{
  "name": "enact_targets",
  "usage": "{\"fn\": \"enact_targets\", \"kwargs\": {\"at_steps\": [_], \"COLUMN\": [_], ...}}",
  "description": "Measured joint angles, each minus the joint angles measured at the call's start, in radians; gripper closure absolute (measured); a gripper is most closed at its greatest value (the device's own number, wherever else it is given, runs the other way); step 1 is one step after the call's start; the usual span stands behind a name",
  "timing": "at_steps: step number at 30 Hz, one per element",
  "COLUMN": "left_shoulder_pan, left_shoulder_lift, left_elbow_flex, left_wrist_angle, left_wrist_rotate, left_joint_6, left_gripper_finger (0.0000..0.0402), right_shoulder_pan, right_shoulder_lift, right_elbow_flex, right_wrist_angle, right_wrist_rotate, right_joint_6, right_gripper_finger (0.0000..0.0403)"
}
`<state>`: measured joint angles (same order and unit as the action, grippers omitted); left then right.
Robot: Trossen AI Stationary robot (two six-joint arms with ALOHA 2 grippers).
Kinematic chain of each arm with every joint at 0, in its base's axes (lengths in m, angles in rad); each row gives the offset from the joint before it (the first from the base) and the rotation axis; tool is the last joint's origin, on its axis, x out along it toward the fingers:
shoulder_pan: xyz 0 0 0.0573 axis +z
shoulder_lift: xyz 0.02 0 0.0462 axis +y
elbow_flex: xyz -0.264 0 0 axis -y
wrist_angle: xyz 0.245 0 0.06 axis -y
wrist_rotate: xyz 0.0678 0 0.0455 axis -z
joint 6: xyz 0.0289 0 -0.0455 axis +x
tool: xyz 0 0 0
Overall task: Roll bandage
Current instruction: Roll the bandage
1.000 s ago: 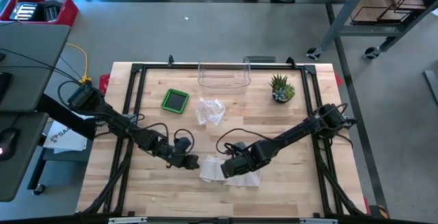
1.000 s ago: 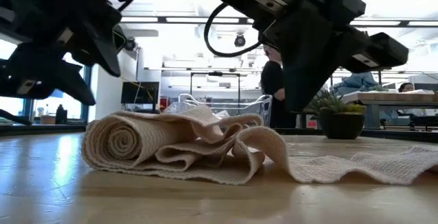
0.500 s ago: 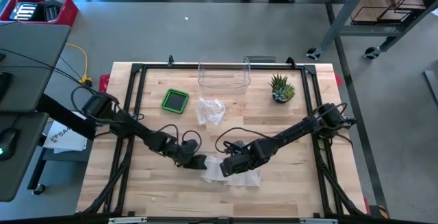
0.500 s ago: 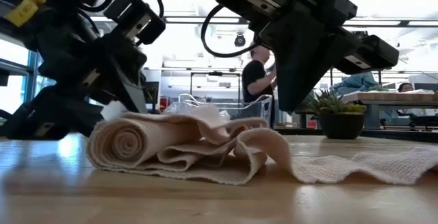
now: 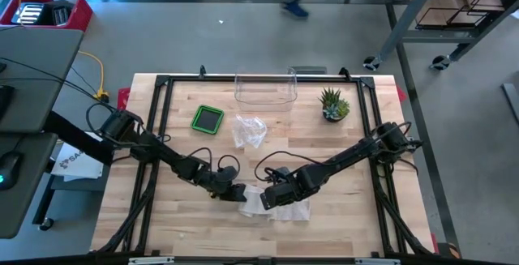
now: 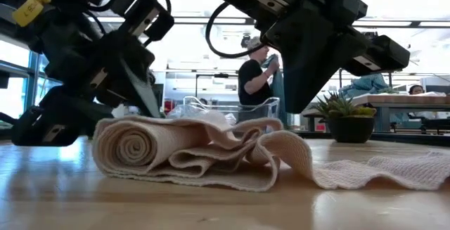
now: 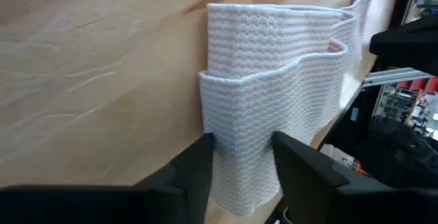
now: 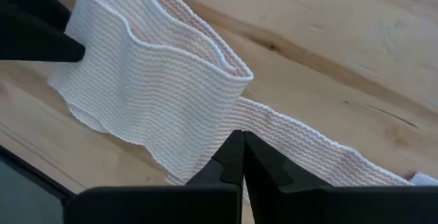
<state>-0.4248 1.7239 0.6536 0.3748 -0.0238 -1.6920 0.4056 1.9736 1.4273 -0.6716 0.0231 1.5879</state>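
A cream woven bandage point(image 5: 284, 209) lies on the wooden table near its front middle. Its left end is wound into a roll point(image 6: 130, 145); loose folds point(image 6: 232, 149) follow, and a flat tail point(image 6: 394, 170) runs toward the right. My left gripper point(image 5: 240, 193) reaches in from the left and has the rolled end between its fingers. My right gripper point(image 5: 270, 198) stands shut, pointing steeply down over the strip just right of the folds. My left gripper has the bandage's rolled end point(image 7: 239, 135) between its two fingers point(image 7: 195, 166), one on each side of the roll. It comes slanting down from the table's left. The roll rests on the table. My right gripper's shut fingertips point(image 8: 243, 148) hover a little above the strip point(image 8: 274, 131) beside the loose fold. The fingers hide the spot itself. The strip slopes down to the table there.
At the back stand a green-rimmed square box point(image 5: 208, 119), a clear plastic bin point(image 5: 265, 89), a crumpled plastic wrapper point(image 5: 250, 130) and a small potted plant point(image 5: 333, 104). A black frame point(image 5: 162, 83) rims the table. A person point(image 6: 253, 82) stands in the room behind.
My left gripper has come down and toward the table's right, up against the rolled end. The roll and the loose folds have shifted a little toward the right. My right gripper has kept still.
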Motion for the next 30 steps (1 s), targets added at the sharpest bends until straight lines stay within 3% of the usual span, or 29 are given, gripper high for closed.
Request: {"fn": "enact_targets", "kwargs": {"at_steps": [6, 16, 25, 30], "left_shoulder_pan": [0.0, -0.05, -0.184, -0.242], "left_shoulder_lift": [0.0, -0.097, -0.281, -0.304], "left_elbow_flex": [0.0, -0.059, -0.124, -0.124], "left_wrist_angle": [0.01, -0.154, -0.408, -0.427], "left_wrist_rotate": [-0.011, -0.019, -0.132, -0.177], "left_joint_6": [0.023, -0.044, -0.22, -0.309], "left_gripper_finger": [0.0387, 0.0399, 0.0401, 0.0401], "right_shoulder_pan": [0.0, 0.003, 0.018, 0.029], "right_shoulder_lift": [0.0, -0.011, -0.011, -0.003], "right_elbow_flex": [0.0, 0.0, -0.001, -0.002], "right_wrist_angle": [0.001, 0.0, 0.029, 0.034], "right_wrist_rotate": [0.0, -0.026, -0.059, -0.103], "right_joint_6": [0.0, 0.001, 0.003, 0.003], "right_gripper_finger": [0.0403, 0.0403, 0.0403, 0.0403]}}
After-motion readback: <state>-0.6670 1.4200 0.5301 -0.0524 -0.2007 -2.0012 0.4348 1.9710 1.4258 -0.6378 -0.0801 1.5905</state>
